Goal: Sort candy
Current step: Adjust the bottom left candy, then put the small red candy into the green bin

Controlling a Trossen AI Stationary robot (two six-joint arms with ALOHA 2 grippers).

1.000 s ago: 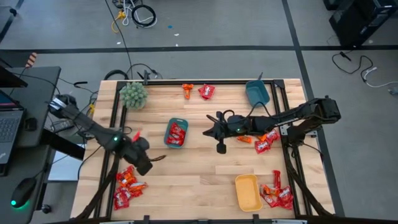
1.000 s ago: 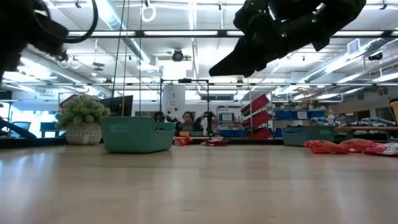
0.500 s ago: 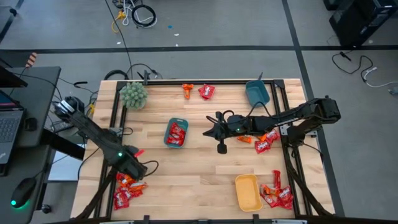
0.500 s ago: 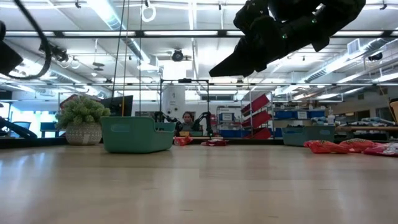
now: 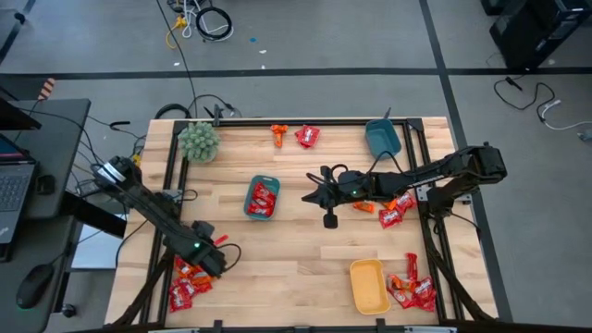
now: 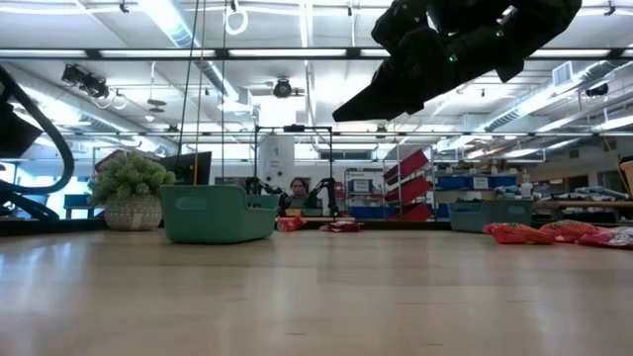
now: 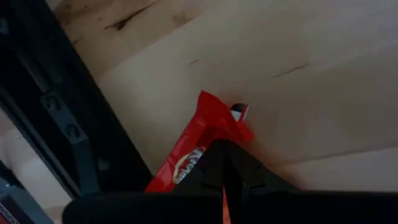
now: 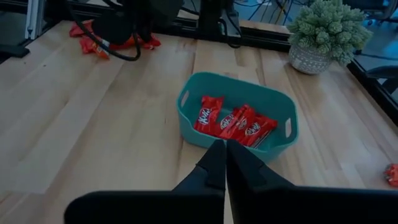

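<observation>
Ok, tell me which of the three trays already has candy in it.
The teal tray near the table's middle: red-wrapped candies lie inside it. The yellow tray at the near edge and the blue tray at the far edge look empty.

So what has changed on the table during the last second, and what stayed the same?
The left gripper has moved toward the table's near left corner and come down onto the candy pile there; its fingers look shut at a red candy, though a grip is unclear. The right gripper stayed above the middle, shut. The trays, plant and other candy did not move.
</observation>
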